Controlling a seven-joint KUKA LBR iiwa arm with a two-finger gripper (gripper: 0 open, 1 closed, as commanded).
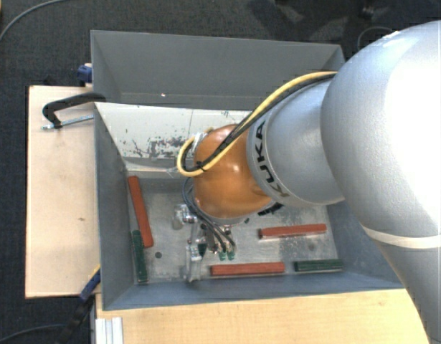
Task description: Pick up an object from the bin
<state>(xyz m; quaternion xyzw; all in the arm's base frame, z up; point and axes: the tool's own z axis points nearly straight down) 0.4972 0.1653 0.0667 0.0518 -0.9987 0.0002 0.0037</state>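
My gripper hangs below the orange wrist cover, low over the bin floor near the front wall, left of centre. A long red stick lies flat along the front wall, its left end just right of the gripper. A second red stick lies further right on the floor. A small green piece shows right beside the gripper; whether it is held I cannot tell.
A red stick and a dark green stick lie end to end along the left wall. Another dark green stick rests at the front right corner. The big arm covers the bin's right side.
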